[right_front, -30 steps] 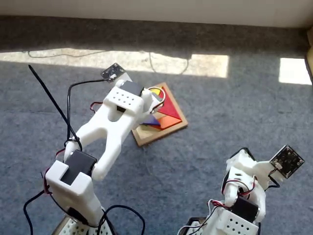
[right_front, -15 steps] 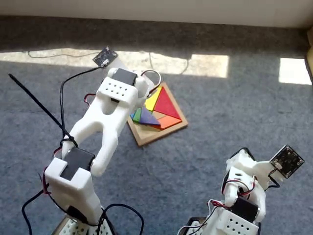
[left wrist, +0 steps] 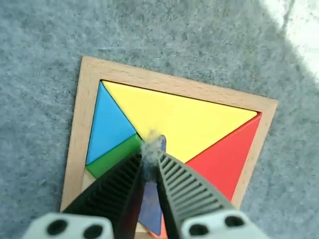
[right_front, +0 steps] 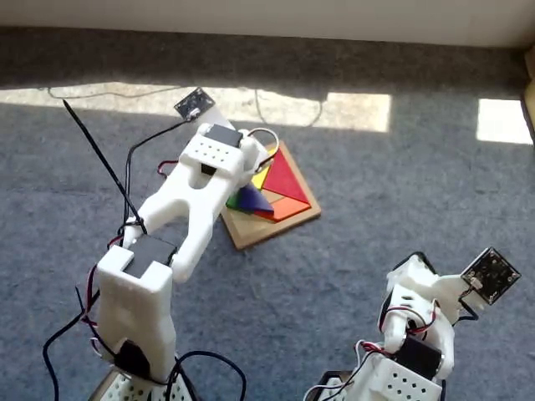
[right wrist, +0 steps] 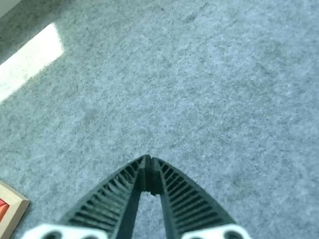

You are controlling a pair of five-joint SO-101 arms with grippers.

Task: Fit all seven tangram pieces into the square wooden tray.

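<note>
Square wooden tray [left wrist: 77, 149] (partly filled), left fingers [left wrist: 117, 186] closed and empty over it, right fingers [right wrist: 107, 199] closed, empty

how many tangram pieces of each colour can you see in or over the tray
yellow piece: 1
blue piece: 1
red piece: 1
green piece: 1
purple piece: 1
orange piece: 1
total in sight: 6

Colourful tangram pieces [left wrist: 184, 124] fill most of the square wooden tray [left wrist: 79, 149].
</note>
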